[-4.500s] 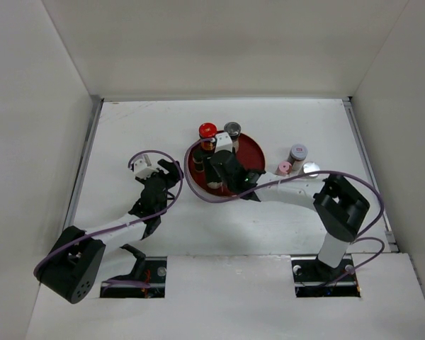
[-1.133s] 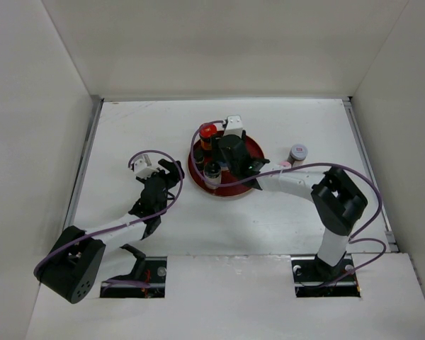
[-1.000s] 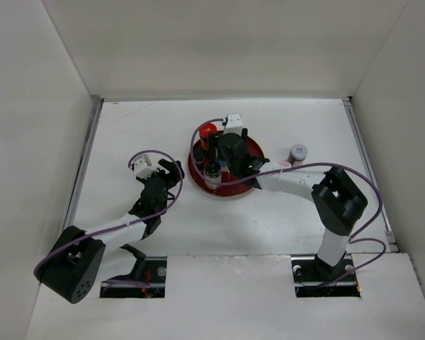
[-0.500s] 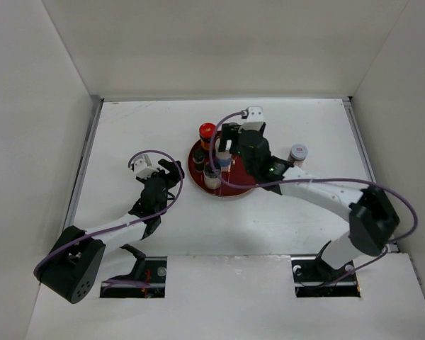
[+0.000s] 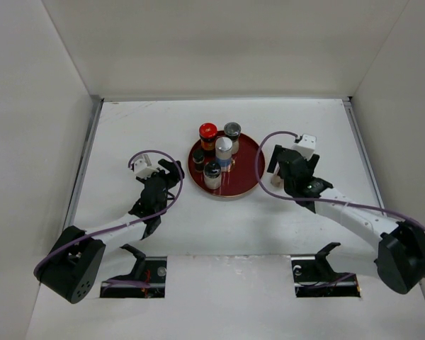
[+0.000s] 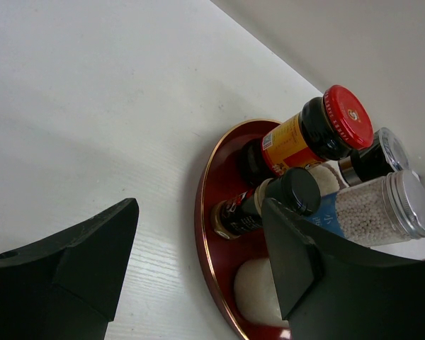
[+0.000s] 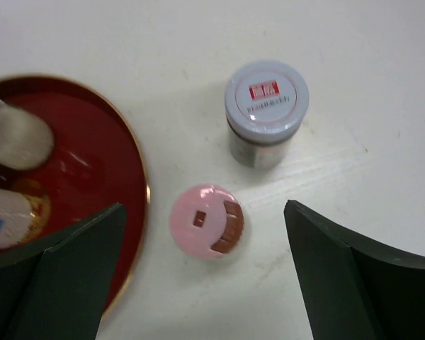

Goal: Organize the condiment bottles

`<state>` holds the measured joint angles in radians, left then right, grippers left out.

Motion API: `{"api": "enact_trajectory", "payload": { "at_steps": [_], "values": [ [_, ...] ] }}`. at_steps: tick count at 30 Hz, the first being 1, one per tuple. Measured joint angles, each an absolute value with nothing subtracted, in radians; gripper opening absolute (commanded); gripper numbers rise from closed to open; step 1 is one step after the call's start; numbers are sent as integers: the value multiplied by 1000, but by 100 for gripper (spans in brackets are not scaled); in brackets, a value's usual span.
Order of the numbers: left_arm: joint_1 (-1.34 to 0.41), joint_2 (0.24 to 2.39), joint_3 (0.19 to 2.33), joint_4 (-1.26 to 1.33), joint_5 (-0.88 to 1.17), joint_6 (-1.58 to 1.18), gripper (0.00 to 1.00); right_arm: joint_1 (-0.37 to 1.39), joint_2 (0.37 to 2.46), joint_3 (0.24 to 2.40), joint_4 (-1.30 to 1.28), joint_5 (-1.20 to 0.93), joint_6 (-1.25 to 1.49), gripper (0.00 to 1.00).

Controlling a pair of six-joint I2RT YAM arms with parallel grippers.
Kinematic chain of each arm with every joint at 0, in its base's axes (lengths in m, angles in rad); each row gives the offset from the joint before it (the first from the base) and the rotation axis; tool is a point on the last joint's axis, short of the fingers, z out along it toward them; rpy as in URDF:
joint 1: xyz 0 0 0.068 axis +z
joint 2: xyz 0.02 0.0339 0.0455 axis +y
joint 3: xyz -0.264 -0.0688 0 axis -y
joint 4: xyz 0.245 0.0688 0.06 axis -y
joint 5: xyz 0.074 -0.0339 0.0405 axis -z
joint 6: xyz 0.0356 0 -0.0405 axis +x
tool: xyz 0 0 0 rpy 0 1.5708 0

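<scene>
White woodgrain worktop (image 5: 127,127). Boxed by plain white panels: back wall (image 5: 219,42) at 12 o'clock, left wall (image 5: 28,142) at 9, right wall (image 5: 404,99) at 3. Grey edge strip (image 5: 83,166) at 9. Even, diffuse light.

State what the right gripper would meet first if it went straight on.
Probably the pink-capped bottle, centred between the fingers of the open right gripper; the grey-capped jar lies beyond. Depth is unclear.

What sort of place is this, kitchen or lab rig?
Most likely a lab test cell, not a kitchen: plain white walls box in a white table, the left arm and right arm are bolted at its near edge, and the props are condiment bottles, several on a red dish.
</scene>
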<state>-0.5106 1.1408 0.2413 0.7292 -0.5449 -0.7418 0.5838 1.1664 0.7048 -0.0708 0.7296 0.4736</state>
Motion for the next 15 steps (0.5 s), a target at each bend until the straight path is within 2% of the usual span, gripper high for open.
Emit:
{"api": "enact_trajectory", "payload": {
  "at_steps": [2, 9, 12, 15],
  "values": [
    [-511, 1141, 242, 729, -545, -742, 69, 566, 1201, 700, -84, 703, 483, 100],
    [-511, 1141, 242, 729, -545, -742, 69, 529, 1334, 700, -53, 637, 497, 75],
    [-511, 1141, 241, 730, -545, -743, 69, 521, 1363, 702, -42, 626, 496, 56],
    [-511, 1141, 241, 729, -545, -743, 69, 517, 1364, 704, -29, 625, 495, 50]
  ]
}}
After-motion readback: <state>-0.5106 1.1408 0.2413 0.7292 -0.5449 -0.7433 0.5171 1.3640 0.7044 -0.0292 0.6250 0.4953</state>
